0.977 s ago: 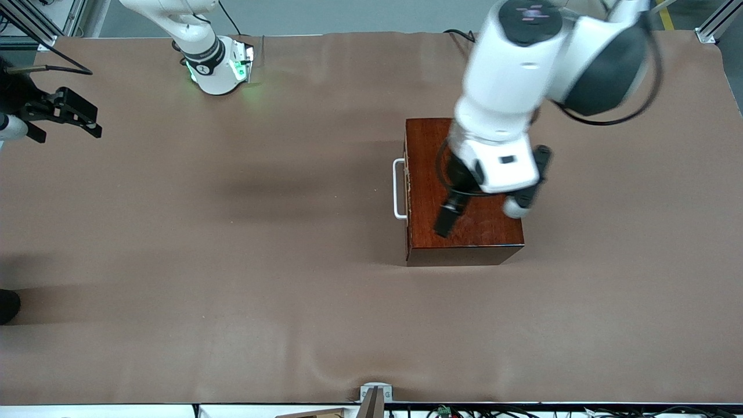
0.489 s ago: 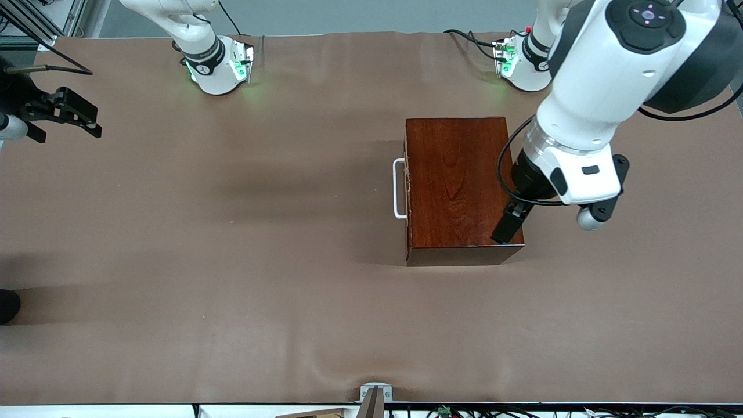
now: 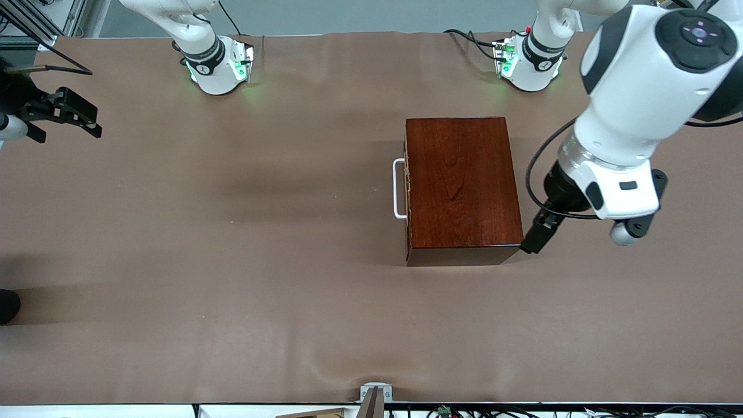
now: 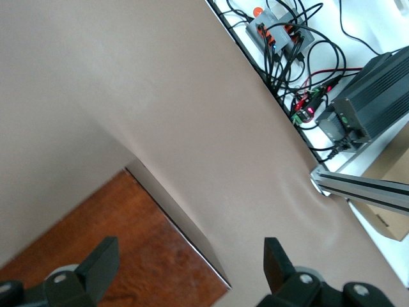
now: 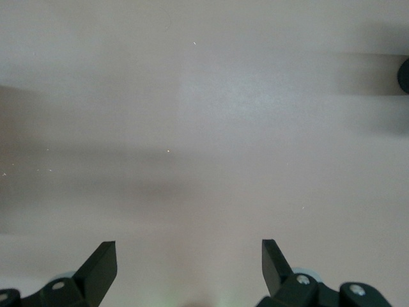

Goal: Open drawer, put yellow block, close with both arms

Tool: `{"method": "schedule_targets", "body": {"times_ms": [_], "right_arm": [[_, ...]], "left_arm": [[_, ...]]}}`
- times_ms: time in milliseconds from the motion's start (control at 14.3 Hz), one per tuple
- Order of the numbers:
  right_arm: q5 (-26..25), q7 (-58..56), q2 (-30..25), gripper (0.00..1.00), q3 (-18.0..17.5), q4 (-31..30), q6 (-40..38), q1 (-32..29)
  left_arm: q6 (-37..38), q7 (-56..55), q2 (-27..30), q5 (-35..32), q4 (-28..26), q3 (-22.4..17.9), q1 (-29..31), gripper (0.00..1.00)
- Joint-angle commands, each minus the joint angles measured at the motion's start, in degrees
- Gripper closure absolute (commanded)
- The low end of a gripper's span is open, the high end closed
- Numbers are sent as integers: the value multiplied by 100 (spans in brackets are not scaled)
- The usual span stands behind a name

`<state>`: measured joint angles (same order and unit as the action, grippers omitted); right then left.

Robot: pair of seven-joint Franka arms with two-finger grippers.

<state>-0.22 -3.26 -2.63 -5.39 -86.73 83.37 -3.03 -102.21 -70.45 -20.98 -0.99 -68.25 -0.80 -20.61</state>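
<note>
The mahogany box (image 3: 461,186) stands on the brown table, nearer to the left arm's base. Its drawer (image 3: 408,191) is pushed in flush, and the white loop handle (image 3: 398,188) faces the right arm's end of the table. My left gripper (image 3: 535,239) hangs open over the table, just off the box corner nearest the front camera. The left wrist view shows that corner (image 4: 160,256) between the spread fingers of the left gripper (image 4: 188,251). My right gripper (image 3: 72,113) waits open over the right arm's end of the table, with only bare cloth under it (image 5: 188,249). The yellow block is out of view.
Both arm bases (image 3: 217,67) (image 3: 525,61) glow green along the table's back edge. A metal bracket (image 3: 376,395) sits at the edge nearest the front camera. Cables and a black power box (image 4: 364,102) lie just off the table. A dark object (image 3: 8,305) pokes in at the right arm's end.
The left arm has swung off the top of the box toward its own end of the table, and its gripper now hangs beside the box's corner. The right arm has not moved.
</note>
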Motion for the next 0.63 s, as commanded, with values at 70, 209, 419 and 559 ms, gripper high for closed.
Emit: {"method": "schedule_targets", "body": {"times_ms": [70, 209, 419, 559], "right_arm": [[13, -43, 52, 0, -15, 112, -40, -48], [13, -43, 52, 0, -15, 112, -40, -49], [13, -43, 52, 0, -15, 112, -40, -49], [13, -43, 52, 0, -24, 112, -40, -49]], "left_arm": [[228, 811, 174, 116, -153, 45, 276, 0], [377, 1172, 226, 116, -153, 54, 443, 0], [535, 1612, 253, 116, -153, 54, 575, 0], [536, 1972, 253, 116, -136, 54, 707, 0]]}}
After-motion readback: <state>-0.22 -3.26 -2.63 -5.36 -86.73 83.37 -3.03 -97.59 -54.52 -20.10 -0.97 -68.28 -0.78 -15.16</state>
